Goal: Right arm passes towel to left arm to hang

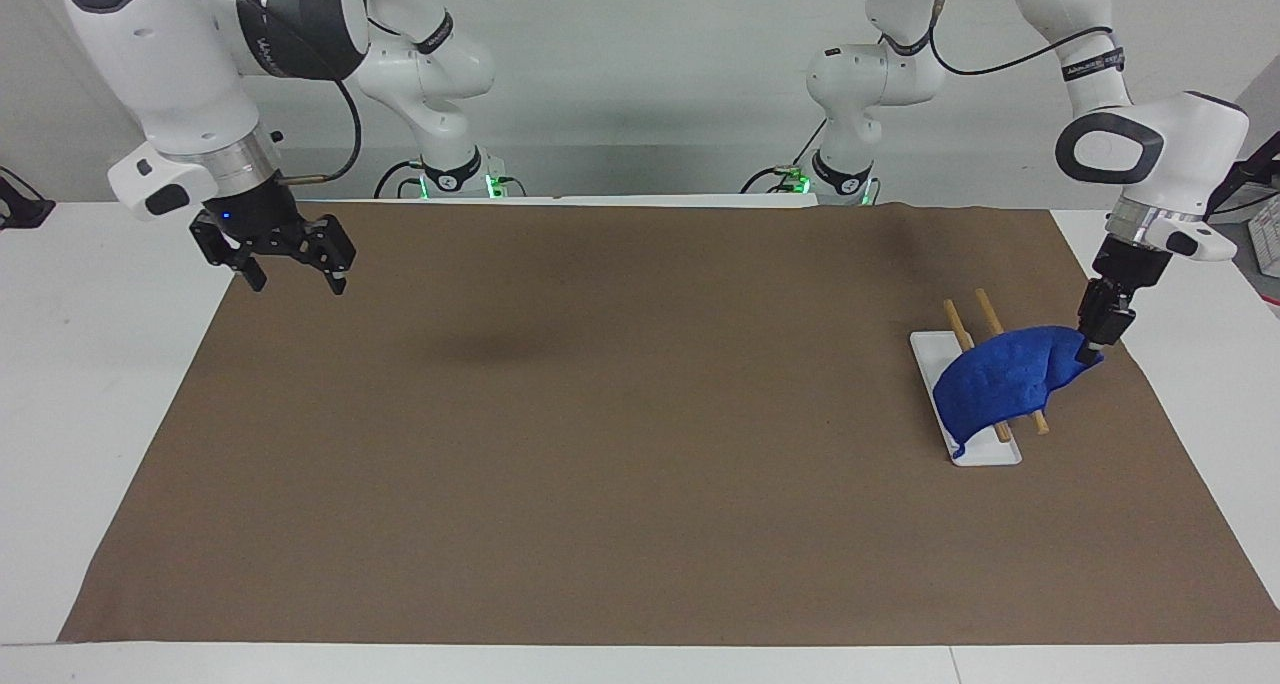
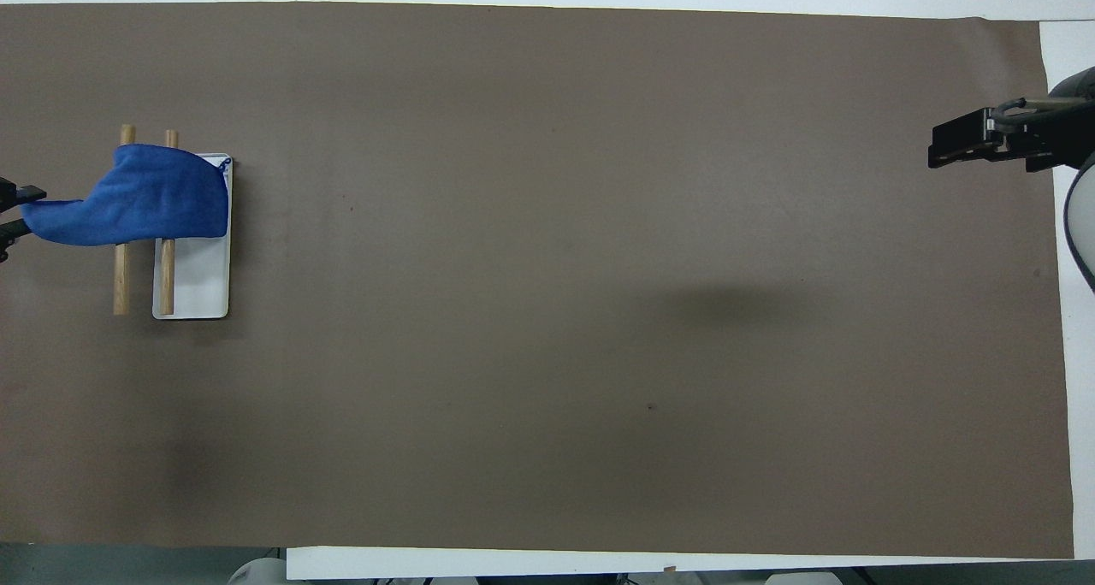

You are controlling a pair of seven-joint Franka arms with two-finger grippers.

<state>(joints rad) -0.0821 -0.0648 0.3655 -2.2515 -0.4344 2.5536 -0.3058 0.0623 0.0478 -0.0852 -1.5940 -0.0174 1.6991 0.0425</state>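
While draped over rack (image 1: 1000, 434), towel (image 1: 1000, 382) corner at left gripper (image 1: 1090, 352), fingertips parted

The towel (image 1: 1000, 382) is draped across two wooden rods (image 1: 985, 354) mounted on a white base plate (image 1: 990, 452), which sits on the brown mat (image 1: 620, 444) toward the left arm's end of the table. The left gripper (image 1: 1092, 344) is at the towel's raised corner (fingers parted). The right gripper (image 1: 290, 269) hangs over the mat's corner at the right arm's end, fingers spread apart, holding nothing; this arm waits.
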